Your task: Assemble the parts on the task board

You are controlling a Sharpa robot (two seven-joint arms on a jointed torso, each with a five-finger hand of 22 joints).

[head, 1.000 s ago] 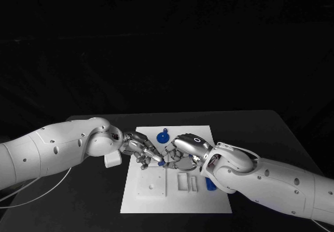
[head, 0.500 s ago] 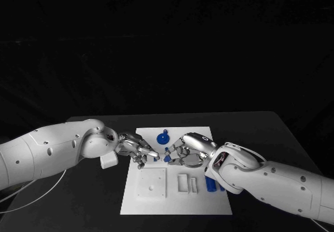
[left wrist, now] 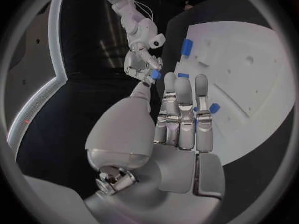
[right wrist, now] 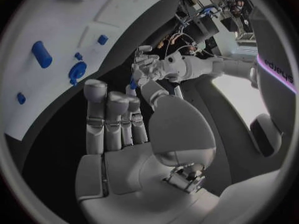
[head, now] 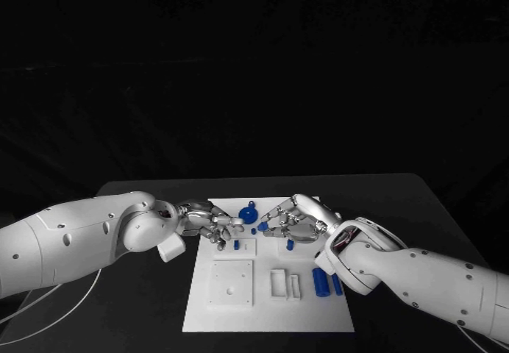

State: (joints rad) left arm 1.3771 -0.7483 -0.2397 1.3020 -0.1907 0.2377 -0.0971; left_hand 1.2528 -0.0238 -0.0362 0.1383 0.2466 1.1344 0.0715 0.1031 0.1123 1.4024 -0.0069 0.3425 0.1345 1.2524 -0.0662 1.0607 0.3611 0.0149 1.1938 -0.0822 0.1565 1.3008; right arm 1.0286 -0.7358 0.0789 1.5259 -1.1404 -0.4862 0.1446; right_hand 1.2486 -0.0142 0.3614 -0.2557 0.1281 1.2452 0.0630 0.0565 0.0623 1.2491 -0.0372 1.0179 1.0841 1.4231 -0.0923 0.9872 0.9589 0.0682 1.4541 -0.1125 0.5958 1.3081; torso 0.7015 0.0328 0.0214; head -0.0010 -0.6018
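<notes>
While on task board (head: 307, 316), blue parts (head: 319, 281)

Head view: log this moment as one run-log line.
left hand: over task board, grip unclear | right hand: over task board, grip unclear | blue parts: several lying on board

Flat black matte tabletop (head: 403, 198), dark surroundings. White rectangular task board plate (head: 265, 312) lies directly on it, approx centre, long side running 12 to 6 o'clock. Bare black surface at 3 and 9 o'clock of the plate, narrow strip at 12.
</notes>
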